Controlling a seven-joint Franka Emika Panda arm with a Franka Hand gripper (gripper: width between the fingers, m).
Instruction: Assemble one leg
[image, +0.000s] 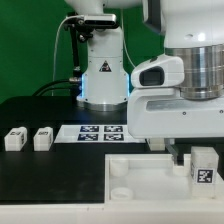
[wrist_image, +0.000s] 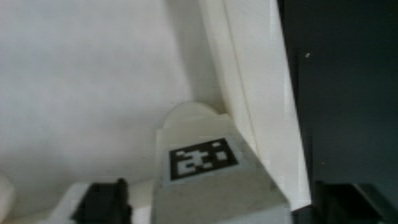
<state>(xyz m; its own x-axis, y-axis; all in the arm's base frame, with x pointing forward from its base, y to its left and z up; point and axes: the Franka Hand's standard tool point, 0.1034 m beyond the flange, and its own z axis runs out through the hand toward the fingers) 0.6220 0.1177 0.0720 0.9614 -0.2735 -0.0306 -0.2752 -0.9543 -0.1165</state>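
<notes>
My gripper (image: 192, 158) hangs over the right end of the large white square piece (image: 135, 182) at the front. It is open around one leg (image: 203, 170), a small white block with a black-and-white marker facing the camera. In the wrist view that leg (wrist_image: 205, 158) stands between my two dark fingers (wrist_image: 107, 200), against the raised rim of the white piece (wrist_image: 249, 70). Whether the leg touches the piece is not visible. Two more legs (image: 15, 140) (image: 42, 138) lie side by side on the black table at the exterior view's left.
The marker board (image: 100, 131) lies flat in front of the robot's base (image: 103, 80). The black table (wrist_image: 347, 60) shows past the rim of the white piece.
</notes>
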